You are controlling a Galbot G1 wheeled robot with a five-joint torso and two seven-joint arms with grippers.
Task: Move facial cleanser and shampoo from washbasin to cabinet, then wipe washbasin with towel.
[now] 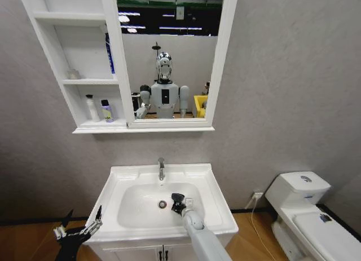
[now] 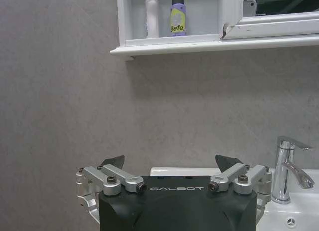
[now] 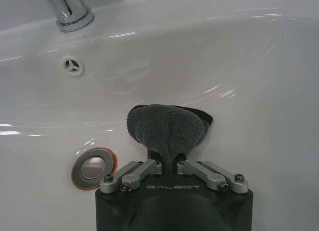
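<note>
Pinched in the right hand (image 3: 169,158), down inside the rounded bowl of the white rectangular ceramic washbasin (image 1: 214,202): a small dark grey, plush terry towel (image 3: 166,128), bunched into a soft dome with its face against the glazed wall of the bowl. Just beside it, the round chrome drain (image 3: 93,167); up on the rim, the chrome tap (image 1: 161,169).

Soft, light and limp by the look of it; likely to fold and drag rather than slide flat, so best gripped deep across the gathered middle, as here, with enough cloth left proud of the fingertips to keep metal off the ceramic. Glaze looks smooth and slippery; little resistance expected, though a shallow pinch could let the cloth pull free.

Parked low beside the basin's left front corner: the left hand (image 1: 80,224), fingers spread wide, holding nothing.

Already standing on the bottom shelf of the white wall-mounted cabinet (image 1: 110,61): a white bottle (image 1: 91,108) and a purple-and-yellow bottle (image 1: 106,111), side by side.
</note>
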